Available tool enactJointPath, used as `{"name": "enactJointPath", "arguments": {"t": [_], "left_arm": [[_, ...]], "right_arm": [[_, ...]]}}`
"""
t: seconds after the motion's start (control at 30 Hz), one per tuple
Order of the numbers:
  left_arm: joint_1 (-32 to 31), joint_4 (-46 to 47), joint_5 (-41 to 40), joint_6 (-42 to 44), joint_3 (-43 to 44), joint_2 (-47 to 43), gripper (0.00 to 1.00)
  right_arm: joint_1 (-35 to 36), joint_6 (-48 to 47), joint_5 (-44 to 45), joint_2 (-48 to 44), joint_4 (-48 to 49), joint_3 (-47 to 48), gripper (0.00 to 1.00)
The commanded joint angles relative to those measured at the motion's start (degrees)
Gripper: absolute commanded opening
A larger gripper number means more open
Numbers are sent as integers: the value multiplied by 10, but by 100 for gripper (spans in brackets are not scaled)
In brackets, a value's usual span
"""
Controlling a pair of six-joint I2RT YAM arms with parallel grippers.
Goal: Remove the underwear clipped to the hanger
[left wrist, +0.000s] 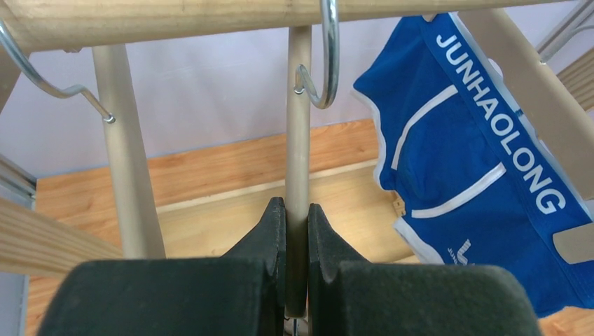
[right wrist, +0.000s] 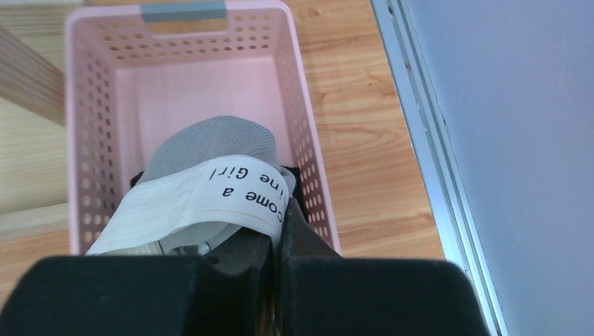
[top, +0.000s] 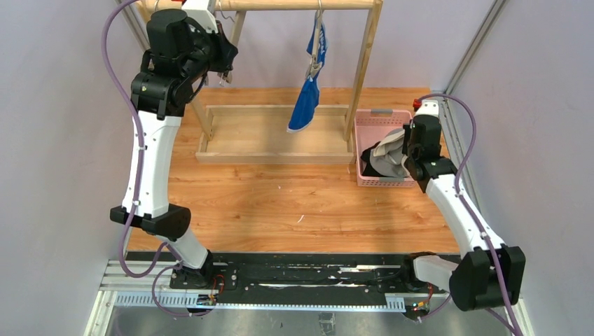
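Up at the far left, beneath the round pale wooden rail (left wrist: 175,21) of the drying rack, the left pincer (left wrist: 295,210) is pressed together on a slim beige upright bar (left wrist: 298,126) of the hanger, just below the bent steel wire hook (left wrist: 329,42) that hangs over the rail. Right of that bar, the bright blue cloth brief with white trim and lettering (left wrist: 476,175) hangs from the beige arm of another hanger, above the shallow wooden tray (top: 273,133) at the rack's foot. What looks like a clip shows near its right edge, though I cannot tell how it grips. Farther right, on the orange-brown wooden desk (top: 280,203), stands the pink perforated plastic basket (right wrist: 87,126). Over it the right pincer (right wrist: 279,234) is pinching the grey ribbed cloth brief with a white lettered waistband (right wrist: 210,143), which droops into the basket. A dark cloth (top: 366,151) under it is probably the black brief. By my reading, two of the three pieces are off their hangers, and the step in hand is dropping the grey one while the left arm steadies the hanger. The next move calls for the right pincer to spread and let the grey brief fall, then travel to the blue brief, grip the cloth close to its clip and pull it down and away once the left arm has let go of its empty hanger and taken hold of the blue brief's.
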Motion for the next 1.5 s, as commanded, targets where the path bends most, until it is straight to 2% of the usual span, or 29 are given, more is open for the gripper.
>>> {"name": "enactJointPath", "arguments": {"t": [0.0, 0.3, 0.5, 0.63, 0.67, 0.73, 0.8, 0.9, 1.0, 1.13, 1.47], "left_arm": [[7, 60, 6, -12, 1, 6, 0], [15, 69, 1, -20, 0, 29, 0], [18, 62, 2, -20, -14, 40, 1], [19, 63, 14, -25, -31, 36, 11], [19, 67, 15, -25, -36, 32, 16], [19, 74, 11, -25, -48, 19, 29], [19, 85, 2, -24, -65, 0, 38], [19, 99, -12, -18, -91, -34, 46], [19, 105, -23, -7, -118, -65, 50], [19, 124, -34, -3, -154, -108, 56], [18, 134, -5, 4, -194, -182, 58]], "right_arm": [[-38, 8, -32, 20, 52, -14, 0], [-62, 16, -52, 51, 83, -40, 0], [-65, 17, -31, 74, 76, -43, 0], [-65, 24, -18, 89, 60, -40, 0], [-65, 25, -13, 91, 58, -40, 1], [-66, 24, -10, 96, 49, -34, 6], [-66, 23, -14, 98, 45, -28, 20], [-66, 24, -16, 100, 43, -23, 37], [-66, 24, -19, 96, 38, -19, 48], [-65, 22, -33, 75, 35, -16, 51], [-64, 20, -110, -17, 40, -24, 52]]}}
